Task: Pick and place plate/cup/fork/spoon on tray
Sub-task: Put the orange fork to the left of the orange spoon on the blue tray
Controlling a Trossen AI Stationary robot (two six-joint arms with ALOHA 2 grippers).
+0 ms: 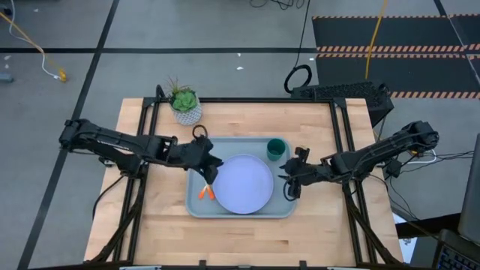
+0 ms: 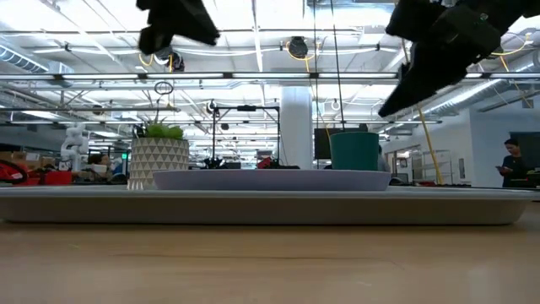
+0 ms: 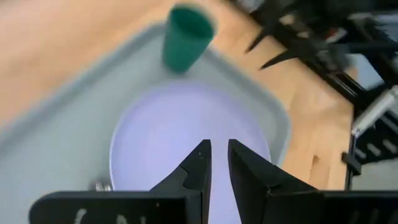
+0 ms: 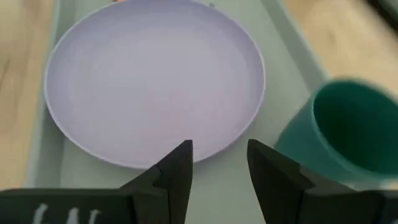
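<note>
The pale lavender plate (image 1: 244, 184) lies flat in the grey-blue tray (image 1: 196, 206), and the dark green cup (image 1: 276, 148) stands upright in the tray's far right corner. Two orange handles (image 1: 206, 193) lie in the tray left of the plate; I cannot tell fork from spoon. A silver end (image 3: 99, 185) shows beside the plate. My left gripper (image 1: 211, 171) hovers over the tray's left part, its fingers (image 3: 219, 152) a narrow gap apart and empty. My right gripper (image 1: 291, 184) hovers over the tray's right rim, open (image 4: 219, 155) and empty, above the plate (image 4: 155, 81) and cup (image 4: 348, 130).
A white pot with a green plant (image 1: 185, 105) stands at the table's far left, behind the tray. Bare wood (image 1: 150, 217) lies left, right and in front of the tray. In the low view both arms hang above the tray (image 2: 270, 207).
</note>
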